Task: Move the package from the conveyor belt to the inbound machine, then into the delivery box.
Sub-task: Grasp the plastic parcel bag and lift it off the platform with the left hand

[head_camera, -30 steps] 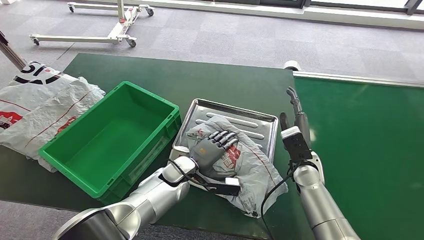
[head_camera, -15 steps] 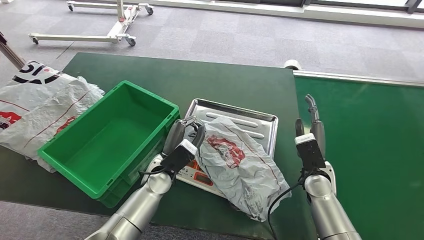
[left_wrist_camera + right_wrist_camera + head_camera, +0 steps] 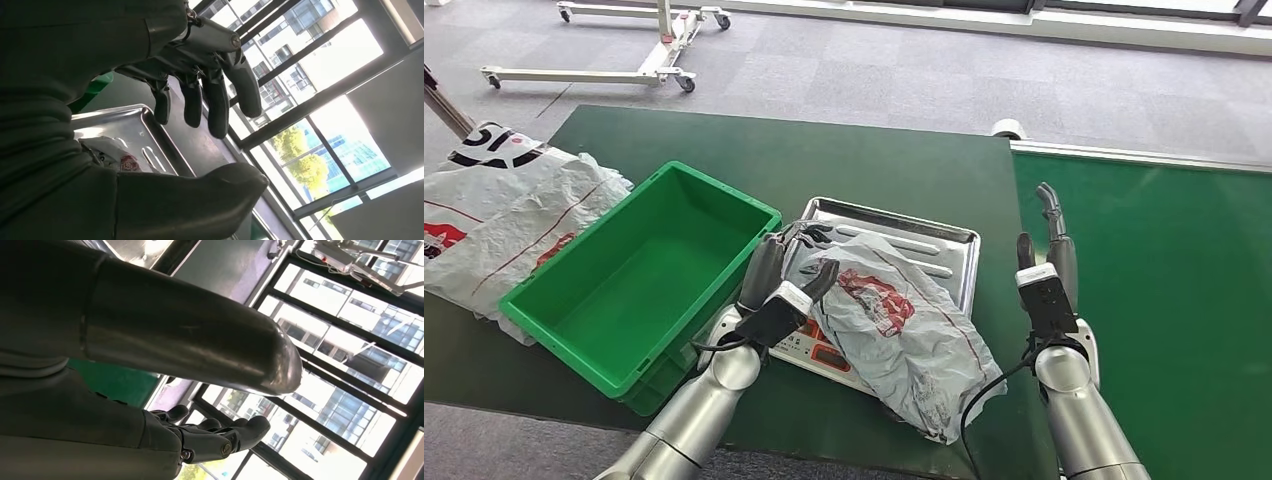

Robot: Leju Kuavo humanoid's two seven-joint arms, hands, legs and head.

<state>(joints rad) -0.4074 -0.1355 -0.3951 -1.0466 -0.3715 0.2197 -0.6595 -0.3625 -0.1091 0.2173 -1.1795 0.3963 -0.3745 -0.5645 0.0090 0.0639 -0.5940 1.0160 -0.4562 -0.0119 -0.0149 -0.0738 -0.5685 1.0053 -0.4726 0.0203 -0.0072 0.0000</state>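
Green felt table [image 3: 884, 165], crinkled plastic package [image 3: 904, 325] on ribbed steel tray [image 3: 944, 240], left hand [image 3: 786, 262] and right hand [image 3: 1049, 240] both empty, fingers spread.

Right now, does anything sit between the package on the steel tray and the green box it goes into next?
Only the left hand, open between the package and the green box. The box adjoins the tray, and it looks empty.
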